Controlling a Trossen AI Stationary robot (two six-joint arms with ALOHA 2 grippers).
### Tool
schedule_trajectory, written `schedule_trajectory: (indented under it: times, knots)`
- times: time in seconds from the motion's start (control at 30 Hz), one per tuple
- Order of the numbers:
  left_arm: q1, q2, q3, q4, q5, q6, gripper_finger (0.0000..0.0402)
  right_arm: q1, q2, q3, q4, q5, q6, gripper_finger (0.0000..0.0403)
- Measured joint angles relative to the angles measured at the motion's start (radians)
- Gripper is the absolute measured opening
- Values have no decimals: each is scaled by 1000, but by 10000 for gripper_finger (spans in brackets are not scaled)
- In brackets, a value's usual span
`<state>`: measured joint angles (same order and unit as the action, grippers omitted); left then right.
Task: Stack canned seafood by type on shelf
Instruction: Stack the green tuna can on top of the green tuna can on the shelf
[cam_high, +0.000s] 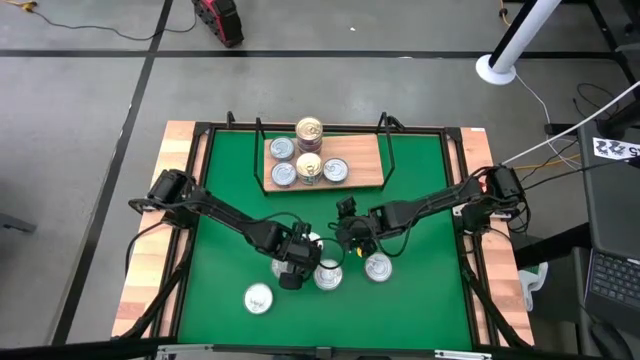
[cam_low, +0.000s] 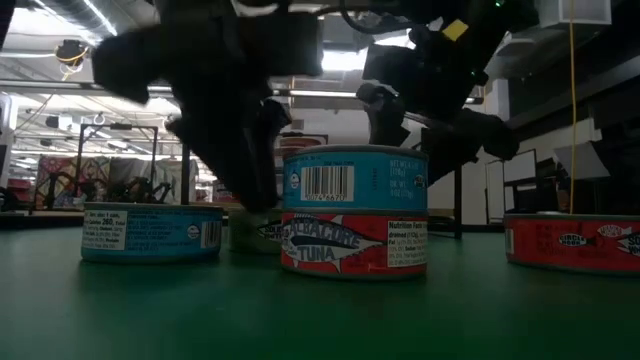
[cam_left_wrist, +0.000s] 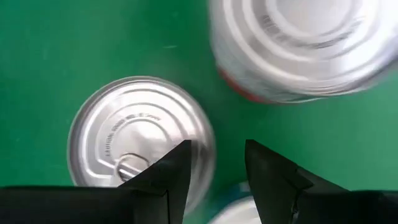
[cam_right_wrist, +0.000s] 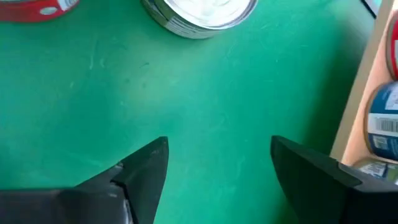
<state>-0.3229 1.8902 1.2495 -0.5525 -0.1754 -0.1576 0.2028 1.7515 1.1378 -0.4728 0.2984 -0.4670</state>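
Desk (cam_high: 230, 180): green mat bordered by pale wooden planks, both arms reaching inward to its middle. Shelf (cam_high: 370, 160): light-brown board in a thin black wire frame, at the far middle of the mat. On the shelf, five tins visible from above: a tall stack topped by a pale gold lid (cam_high: 309, 130), a silver-lidded tin (cam_high: 282, 149) to its left, and three more along the front edge, (cam_high: 284, 174), (cam_high: 309, 168) and (cam_high: 335, 170), touching or nearly so. Loose tins on the mat, well apart from the shelf: one at the near left (cam_high: 259, 298), one at near middle (cam_high: 328, 274), one just right of that (cam_high: 377, 267), and another partly hidden under the left gripper. Low view: two-tin stack, blue-labelled tin (cam_low: 355, 178) sitting squarely on a red "tuna" tin (cam_low: 353, 243); a blue tin (cam_low: 152, 232) to its left, a red tin (cam_low: 572, 240) at the right edge. Left gripper (cam_high: 296, 262): low over the loose tins at the near middle; wrist view shows its jaws slightly apart, clamped on nothing, above the rim of a silver lid (cam_left_wrist: 140, 134), with a second, closer tin (cam_left_wrist: 298, 43) beside it. Right gripper (cam_high: 352, 232): just beside the left one, over bare mat; jaws wide apart and empty, a silver tin (cam_right_wrist: 199, 15) ahead and the shelf edge (cam_right_wrist: 357, 99) to one side.
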Motion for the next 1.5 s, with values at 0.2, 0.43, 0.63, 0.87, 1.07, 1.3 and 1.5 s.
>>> schedule_trajectory:
  times: [0.2, 0.43, 0.63, 0.87, 1.07, 1.3, 1.5]
  knots:
    - [0, 6, 0, 2, -71, 3, 145, 0, 0, 0, 1, -4, 0, 279]
    - [0, 16, 0, -27, -107, 3, 119, 0, 0, 0, 2, -4, 0, 279]
    - [2, 27, 2, -40, -146, 6, 100, 0, 0, 0, 3, -4, 0, 279]
    - [23, 32, 2, -37, -184, 19, 75, 0, 0, 0, 4, -7, -1, 280]
    - [44, 32, 2, -37, -188, 30, 19, 0, 0, 0, 4, -117, -2, 280]
    - [67, 33, 9, -28, -184, 5, 3, 0, 0, 0, 45, -142, -2, 280]
    - [81, 33, 26, -18, -174, -34, 1, 1, 0, 0, 115, -94, -8, 280]
